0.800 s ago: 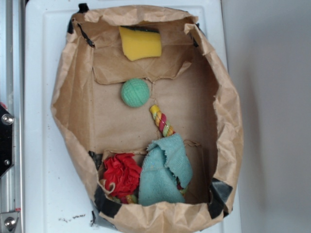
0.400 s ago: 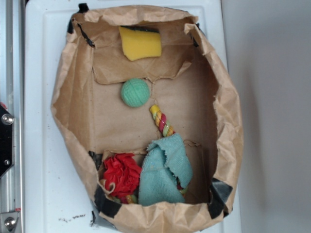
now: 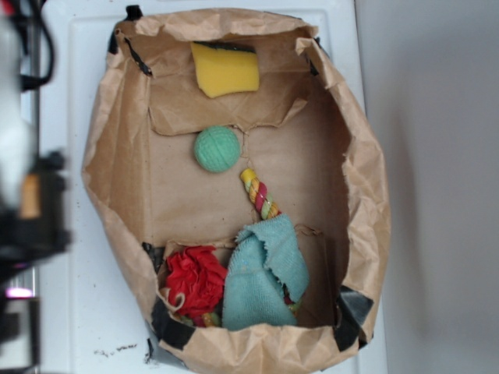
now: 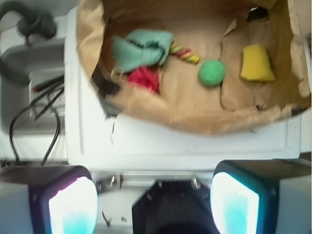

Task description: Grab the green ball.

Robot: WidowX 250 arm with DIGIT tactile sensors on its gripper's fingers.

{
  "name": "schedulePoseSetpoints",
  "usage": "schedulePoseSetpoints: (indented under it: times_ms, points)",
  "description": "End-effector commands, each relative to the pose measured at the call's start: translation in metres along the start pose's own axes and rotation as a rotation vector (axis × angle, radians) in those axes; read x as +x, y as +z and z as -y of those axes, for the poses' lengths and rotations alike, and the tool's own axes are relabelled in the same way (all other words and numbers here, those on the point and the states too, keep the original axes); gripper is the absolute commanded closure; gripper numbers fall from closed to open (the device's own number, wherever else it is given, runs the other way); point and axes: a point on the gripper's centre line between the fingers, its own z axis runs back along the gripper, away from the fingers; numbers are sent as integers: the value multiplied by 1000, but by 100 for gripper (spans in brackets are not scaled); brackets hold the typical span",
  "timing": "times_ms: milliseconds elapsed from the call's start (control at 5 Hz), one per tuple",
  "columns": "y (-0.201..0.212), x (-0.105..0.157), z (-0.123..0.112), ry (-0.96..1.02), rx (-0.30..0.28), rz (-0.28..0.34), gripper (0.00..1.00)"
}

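Mint-green ball point(image 3: 217, 149) lies loose on paper bag point(image 3: 366, 187); the open, empty end effector point(image 4: 153, 204) should descend centred, clear of the rope toy point(image 3: 260, 195).

**Even light outside, soft focus at the wrist**

Your exterior view is bright and evenly lit, with no harsh glare. The white surface point(image 3: 78, 234) shows a few dark specks, and the paper bag point(image 3: 366, 195) throws only a faint shadow onto the grey area at its right. Down the left edge you see the robot arm point(image 3: 31, 202) smeared by blur. Your wrist view is softer overall: the bag's contents look slightly hazy, and the two finger pads point(image 4: 73, 207) at the bottom glow overexposed, white tinged with cyan and pink.
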Motion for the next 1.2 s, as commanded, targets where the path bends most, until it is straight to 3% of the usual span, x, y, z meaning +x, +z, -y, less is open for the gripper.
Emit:
schedulePoseSetpoints:
  times_ms: [0, 200, 400, 600, 1000]
  points:
    - [-51, 55, -47, 87, -4, 47, 0]
    - [-72, 62, -63, 105, 17, 49, 0]
    - [-94, 70, -64, 117, -137, 99, 0]
    - [-97, 71, -63, 134, -73, 95, 0]
    - [-97, 71, -63, 134, -73, 95, 0]
